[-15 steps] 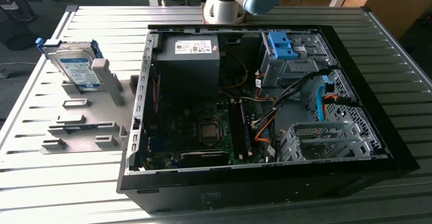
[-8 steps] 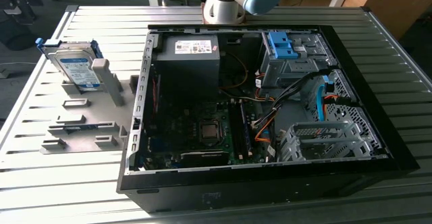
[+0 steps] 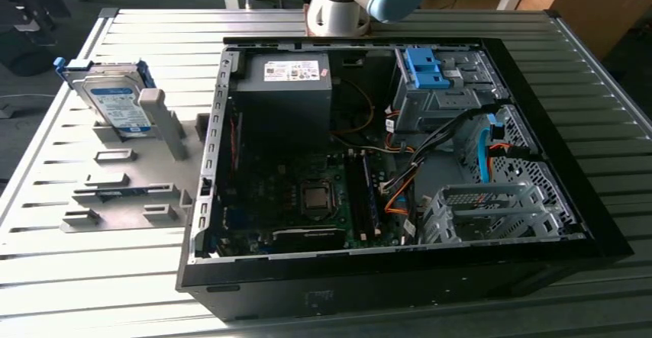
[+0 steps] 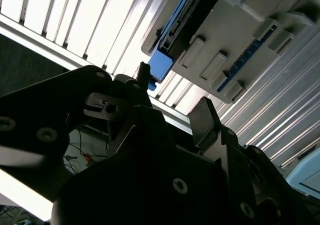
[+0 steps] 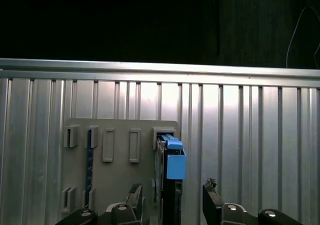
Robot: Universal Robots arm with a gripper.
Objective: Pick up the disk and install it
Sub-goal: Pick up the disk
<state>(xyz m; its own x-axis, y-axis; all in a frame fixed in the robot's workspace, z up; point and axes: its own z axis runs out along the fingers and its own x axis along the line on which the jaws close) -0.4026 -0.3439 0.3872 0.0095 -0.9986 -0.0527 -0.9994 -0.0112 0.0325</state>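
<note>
Your gripper (image 5: pixel 172 189) is hanging released, fingers spread, not touching the disk (image 3: pixel 114 100), which is standing on edge in the grey rack (image 3: pixel 133 201) at the exterior view's upper left. You are likely risking an off-centre closure tipping or jamming it.

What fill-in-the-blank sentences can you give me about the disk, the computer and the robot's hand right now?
1. The plastic frame around the disk is coloured ___.
2. The disk stands on edge in a grey holder, on the exterior view's ___ of the open computer case.
3. In the first wrist view the hand is ___ and holds nothing.

Missing words: blue; left; open.
</note>
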